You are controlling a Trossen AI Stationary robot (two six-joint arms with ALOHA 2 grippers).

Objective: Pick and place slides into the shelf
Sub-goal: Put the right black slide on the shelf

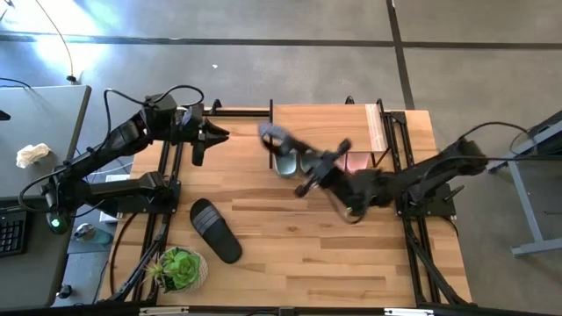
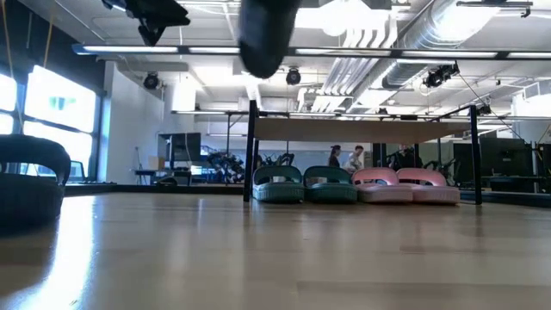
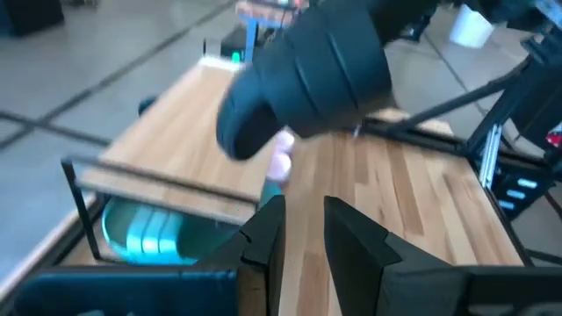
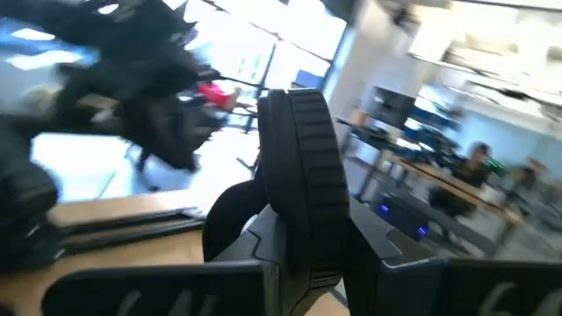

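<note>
While the right gripper (image 1: pixel 309 180) is closed on a black ribbed slide (image 1: pixel 275 134), it holds that sandal in the air just above the near left edge of the shelf (image 1: pixel 320 127), a low rack with a light plank top at the far middle of the table (image 1: pixel 290 237). In the right wrist view the sandal (image 4: pixel 303 167) stands on edge, pinched between the two dark fingers. Under the plank, a sage-green pair (image 2: pixel 304 184) sits on the left and a pale pink pair (image 2: pixel 405 185) on the right, side by side and touching, so the lower row looks full. The held slide's long axis runs slantwise from the gripper toward the far left, its free end over the shelf's left corner; the plank top lies just beyond and to the right of it, which seems the likely landing place. The second black slide (image 1: pixel 215 230) lies flat on the near left of the table, well apart from the shelf and nearer the left arm. The left gripper (image 1: pixel 198 145) hovers at the far left, fingers (image 3: pixel 263 233) nearly together with a thin gap, holding nothing.
</note>
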